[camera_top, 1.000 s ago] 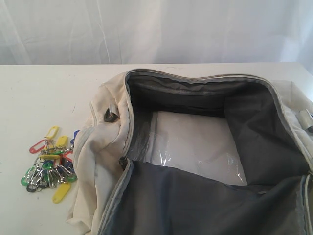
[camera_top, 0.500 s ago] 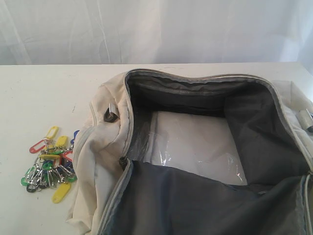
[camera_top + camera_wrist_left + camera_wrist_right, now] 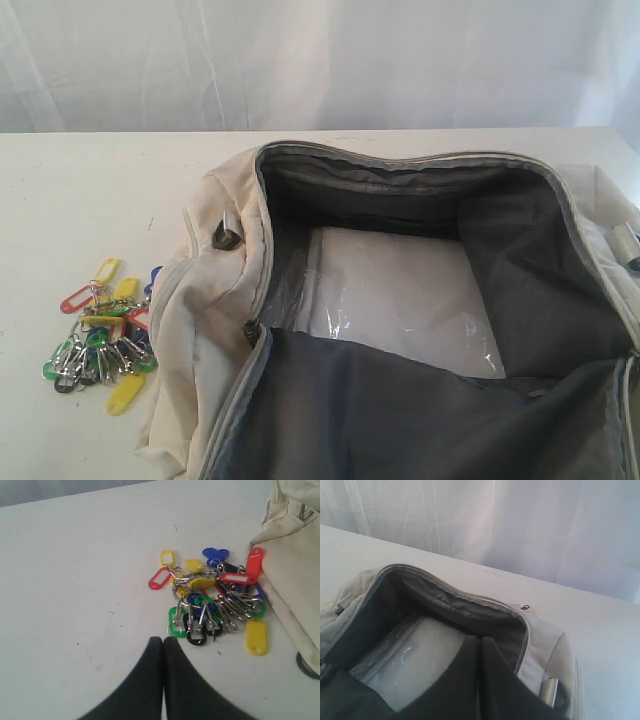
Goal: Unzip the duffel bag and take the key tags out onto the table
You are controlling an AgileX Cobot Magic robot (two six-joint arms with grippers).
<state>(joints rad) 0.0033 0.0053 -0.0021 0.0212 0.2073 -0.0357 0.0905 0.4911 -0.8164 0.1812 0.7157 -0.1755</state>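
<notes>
The white worktop (image 3: 80, 200) carries everything, and most of the near right of it is taken up by the duffel bag (image 3: 215, 300), lying unzipped with its mouth gaping wide. Its dark grey lining (image 3: 400, 420) is exposed, and on its floor nothing shows except a clear plastic sheet (image 3: 400, 290) over a pale base. The key tags (image 3: 100, 335) lie out on the worktop in one tangled cluster of yellow, red, green and blue on metal rings, just beside the bag's left end. In the left wrist view a red tag seems to touch the cream fabric. Judging by that, the task looks done or all but done. The left jaws are closed on nothing, black fingers (image 3: 145, 680) pressed together just short of the cluster. The right jaws are likewise closed and empty, fingers (image 3: 455, 680) poised over the open bag. The main risk now is a careless retreat. The left fingers could brush the rings and drag or scatter the cluster. The right fingers could snag the zip edge or lining and tug the bag, whose end would then shove the tags along or roll over them.
</notes>
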